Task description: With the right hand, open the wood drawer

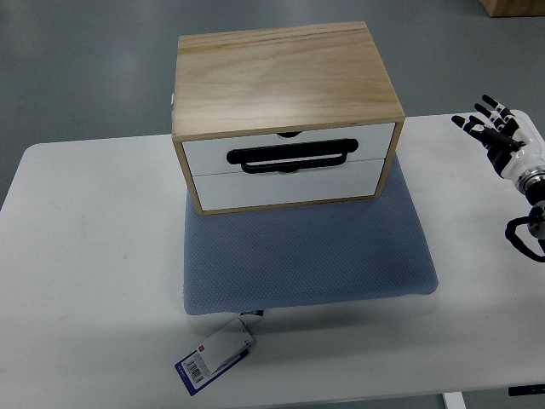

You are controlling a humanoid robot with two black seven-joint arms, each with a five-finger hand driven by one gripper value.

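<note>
A light wooden drawer box (285, 81) stands on a blue-grey cushion (306, 251) in the middle of the white table (85, 256). Its front holds two white drawers, both pushed in, with a black handle (289, 156) across the seam between them. My right hand (498, 128), white with black fingers, hovers over the table's far right edge, well to the right of the box. Its fingers are spread and hold nothing. The left arm does not show.
A white and blue tag (213, 356) with a barcode hangs off the cushion's near left corner onto the table. Grey floor lies beyond the table's far edge. A brown box corner (513, 7) shows at the top right.
</note>
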